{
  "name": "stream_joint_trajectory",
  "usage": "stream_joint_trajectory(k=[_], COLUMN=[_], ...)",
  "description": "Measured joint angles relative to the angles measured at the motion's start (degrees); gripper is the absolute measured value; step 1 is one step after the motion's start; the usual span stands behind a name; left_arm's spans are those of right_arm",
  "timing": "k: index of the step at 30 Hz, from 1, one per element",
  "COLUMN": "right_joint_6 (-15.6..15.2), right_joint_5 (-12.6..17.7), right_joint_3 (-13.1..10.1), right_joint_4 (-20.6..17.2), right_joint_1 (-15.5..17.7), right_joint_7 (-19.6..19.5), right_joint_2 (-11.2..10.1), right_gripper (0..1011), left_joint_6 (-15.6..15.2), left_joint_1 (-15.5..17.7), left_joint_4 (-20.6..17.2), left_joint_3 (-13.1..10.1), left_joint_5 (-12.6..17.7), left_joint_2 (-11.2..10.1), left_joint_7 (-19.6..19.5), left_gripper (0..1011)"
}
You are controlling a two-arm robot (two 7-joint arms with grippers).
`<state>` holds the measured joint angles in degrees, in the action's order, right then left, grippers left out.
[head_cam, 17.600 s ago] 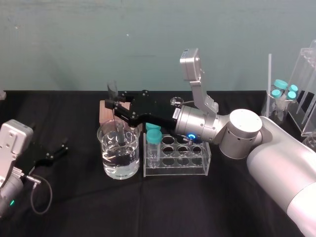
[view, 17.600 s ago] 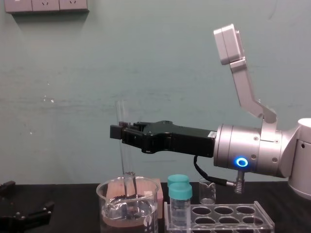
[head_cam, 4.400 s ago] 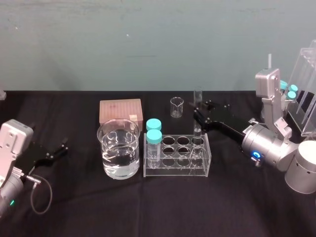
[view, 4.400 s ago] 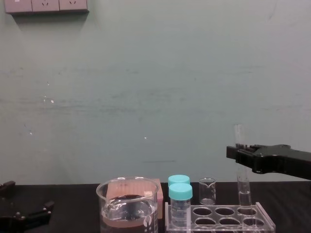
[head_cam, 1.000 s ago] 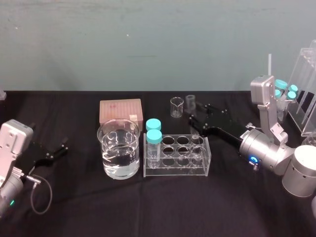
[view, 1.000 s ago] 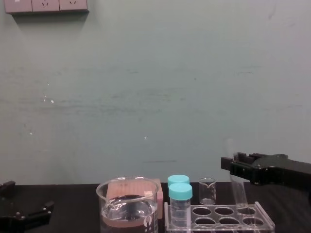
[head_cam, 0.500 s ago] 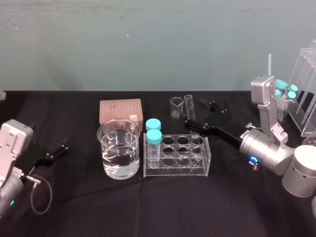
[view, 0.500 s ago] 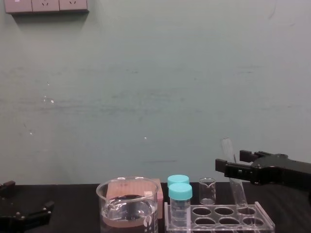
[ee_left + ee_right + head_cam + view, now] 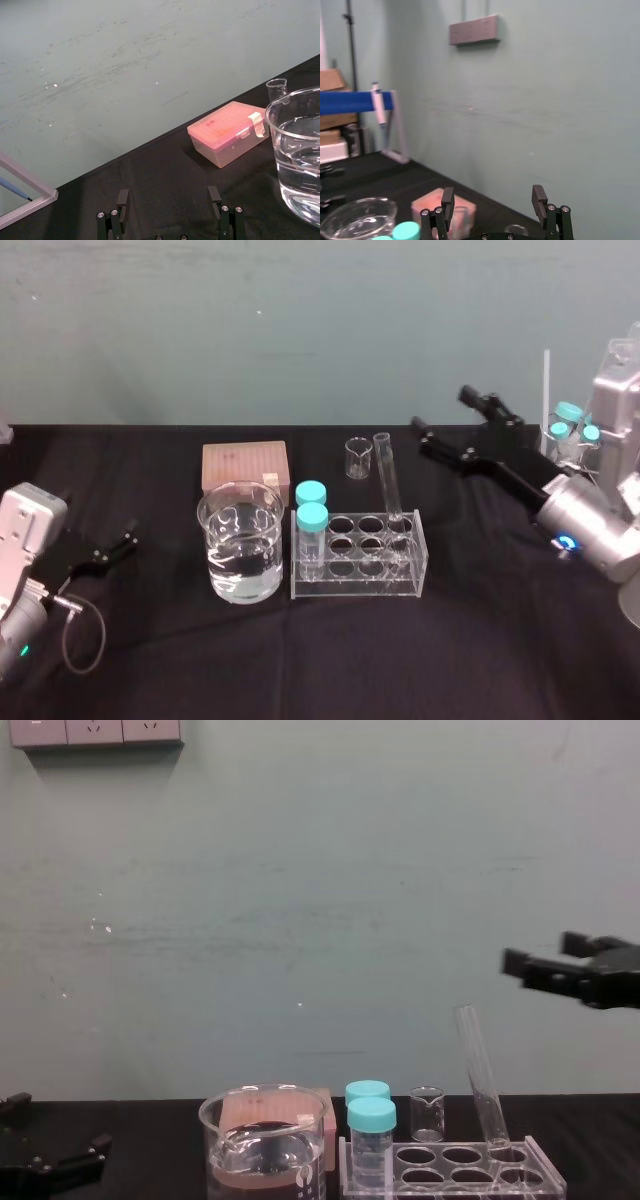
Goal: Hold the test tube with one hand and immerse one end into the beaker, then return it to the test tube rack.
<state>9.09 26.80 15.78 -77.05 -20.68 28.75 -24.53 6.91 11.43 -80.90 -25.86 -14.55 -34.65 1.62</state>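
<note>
The test tube (image 9: 389, 480) stands in a right-hand hole of the test tube rack (image 9: 360, 586), leaning left, with nothing touching it. In the chest view the test tube (image 9: 480, 1075) rises tilted from the test tube rack (image 9: 452, 1190). My right gripper (image 9: 440, 408) hangs open and empty above and to the right of the tube; the chest view has the right gripper (image 9: 540, 952) well clear of the tube's top. The beaker (image 9: 240, 555) (image 9: 262, 1140), partly full of water, stands left of the rack. My left gripper (image 9: 125, 540) (image 9: 168, 196) rests open at the far left.
Two teal-capped vials (image 9: 311, 510) sit in the rack's left end. A pink tip box (image 9: 244, 465) and a tiny beaker (image 9: 357, 456) stand behind. A clear stand with teal-capped tubes (image 9: 575, 425) is at the back right, close to the right arm.
My right gripper has opened, let go of the test tube and drawn back up and to the right. The tube now leans free in the rack. The left arm has not moved.
</note>
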Motion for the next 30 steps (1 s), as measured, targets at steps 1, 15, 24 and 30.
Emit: stream_joint_trajectory(k=[1,15,24,30], right_joint_6=[0.1,-2.8,-4.2,-4.0], right_joint_5=[-0.1,-3.6,-4.9,-4.8], right_joint_3=[-1.2,-8.4,-8.8,-8.7], right_joint_4=[-1.5,-7.8,-7.7,-7.7], right_joint_1=[1.5,13.2,14.3,14.1], right_joint_7=[-1.5,-13.1,-14.1,-14.0], right_joint_2=[-0.4,-1.1,-0.5,-0.5], right_gripper=[1002,1000,1002,1002], left_joint_6=[0.0,0.0,0.0,0.0], left_joint_1=[0.0,0.0,0.0,0.0], left_joint_4=[0.0,0.0,0.0,0.0], left_joint_3=[0.0,0.0,0.0,0.0], left_joint_5=[0.0,0.0,0.0,0.0], left_joint_2=[0.0,0.0,0.0,0.0], left_joint_7=[0.0,0.0,0.0,0.0], left_gripper=[1000,1000,1000,1000])
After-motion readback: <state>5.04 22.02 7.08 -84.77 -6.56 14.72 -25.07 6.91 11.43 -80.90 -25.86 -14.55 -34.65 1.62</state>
